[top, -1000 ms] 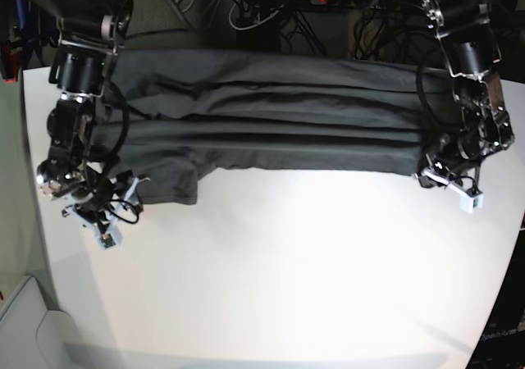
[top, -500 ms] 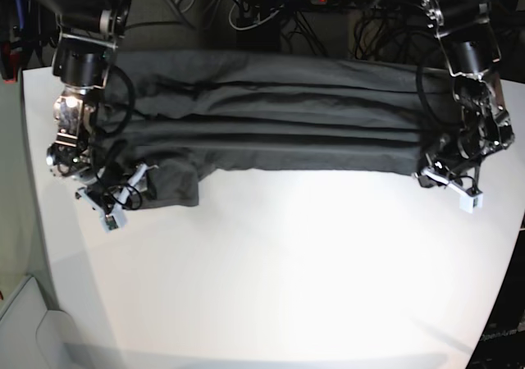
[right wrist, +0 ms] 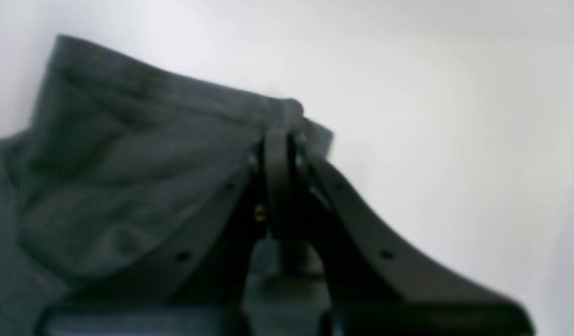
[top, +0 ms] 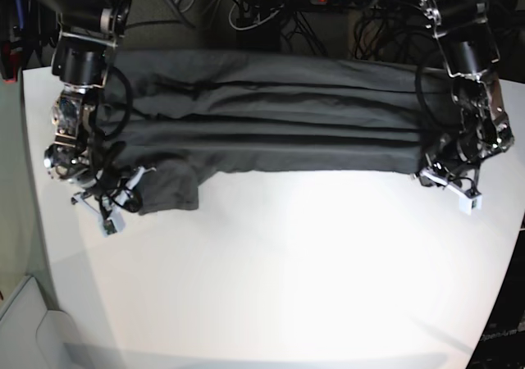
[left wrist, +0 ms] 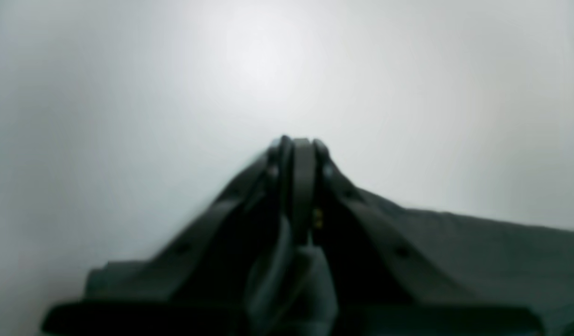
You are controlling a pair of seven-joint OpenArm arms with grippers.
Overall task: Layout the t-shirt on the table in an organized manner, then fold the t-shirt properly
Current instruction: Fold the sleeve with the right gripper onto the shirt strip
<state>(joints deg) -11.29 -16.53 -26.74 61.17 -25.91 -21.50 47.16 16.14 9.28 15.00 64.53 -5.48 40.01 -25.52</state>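
- Table [top: 287, 271]: wide, white, bare across the near half; the work sits along the far edge.
- T-shirt [top: 271, 115]: lies stretched sideways along the far side of the table, in long lengthwise creases, one sleeve flopped toward me at the base view's left. My judgement: it is spread wide so both ends can be taken at once for laying out.
- My left hand [top: 447, 180]: at the shirt's end on the base view's right, pressed together. In its wrist view the tips [left wrist: 298, 149] reach just past the cloth edge [left wrist: 478, 242]; whether cloth is pinched I cannot tell.
- My right hand [top: 123, 193]: at the sleeve, closed, pinching its corner; the wrist view shows cloth [right wrist: 142, 154] bunched against the tips [right wrist: 277, 140].
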